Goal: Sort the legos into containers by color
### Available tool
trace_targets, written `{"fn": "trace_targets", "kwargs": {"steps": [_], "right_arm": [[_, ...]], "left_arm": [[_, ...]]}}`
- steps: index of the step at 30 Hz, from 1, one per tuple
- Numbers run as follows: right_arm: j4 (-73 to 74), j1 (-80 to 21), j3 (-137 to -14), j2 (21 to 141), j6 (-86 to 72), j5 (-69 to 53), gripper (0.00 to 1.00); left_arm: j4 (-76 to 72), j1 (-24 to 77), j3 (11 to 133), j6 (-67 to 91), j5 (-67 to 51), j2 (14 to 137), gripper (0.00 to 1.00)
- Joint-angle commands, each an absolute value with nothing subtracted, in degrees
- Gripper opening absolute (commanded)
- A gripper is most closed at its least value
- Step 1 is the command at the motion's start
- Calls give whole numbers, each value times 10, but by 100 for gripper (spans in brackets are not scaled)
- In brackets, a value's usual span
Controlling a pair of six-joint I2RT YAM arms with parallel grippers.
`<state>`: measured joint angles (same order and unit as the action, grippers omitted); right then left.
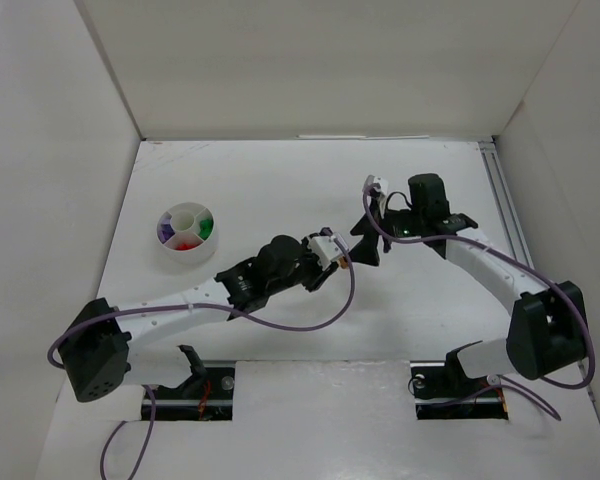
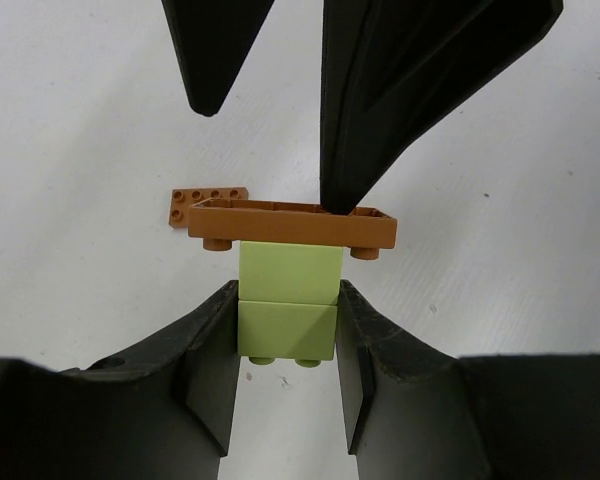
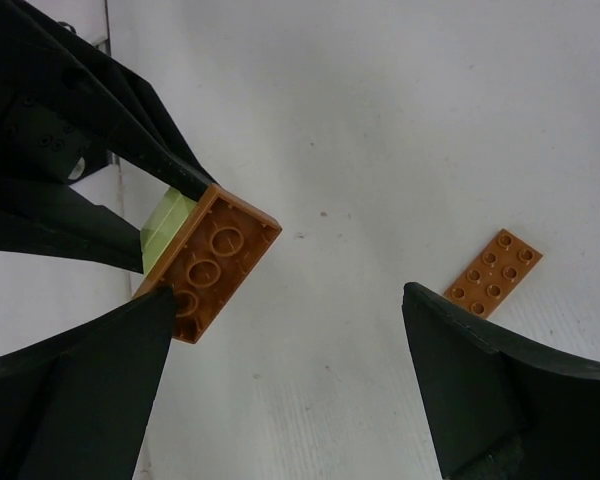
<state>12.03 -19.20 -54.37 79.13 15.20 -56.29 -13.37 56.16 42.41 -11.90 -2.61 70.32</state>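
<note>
White counter (image 1: 280, 190) boxed in by white walls on three sides. Reaching in from the near edge, left arm (image 1: 180, 305) slanting toward the middle and right arm (image 1: 490, 265) bent back inward to meet it, both claws nose to nose around the centre of the counter. Far off to the left, well apart from both arms, round white container (image 1: 186, 258) split into compartments, with purple, green and red showing inside. Left claw (image 2: 285, 300) narrowed down and clamped on a short stack of pale green bricks (image 2: 288, 300), one finger flat on each side, studs pointing back toward the wrist camera. Right claw (image 3: 288, 295) spread wide, gripping nothing; one fingertip touching the edge of the orange-brown plate (image 2: 290, 225), the other finger off to the side in open air. Pressed onto the far end of the pale green stack, that orange-brown plate, held up off the counter, wider than the stack, hollow underside with its round tubes facing the right wrist camera. Lying flat on the counter just beyond, studs up, a second, loose orange-brown plate (image 3: 492, 272), touched by neither claw.
</note>
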Motion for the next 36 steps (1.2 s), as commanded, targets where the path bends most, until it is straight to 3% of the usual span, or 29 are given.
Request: {"fn": "trace_targets", "kwargs": {"steps": [1,16,22,31,36], "right_arm": [[169,-202,-584,787,147,-595,100],[156,-221,-607,829,23,-569,100],[142,-244,-620,840,-13,-559,94],[130,-244,-636,846,-40,-529,76],[125,-244,-642,846,-46,-535,55]], "left_arm": [[-158,569,417,-141,-20,681,0],[-176,585,433,-147,53,693,0],[-182,596,433,-152,82,699,0],[-189,601,433,-152,93,699,0],[-201,601,428,-152,105,688,0]]}}
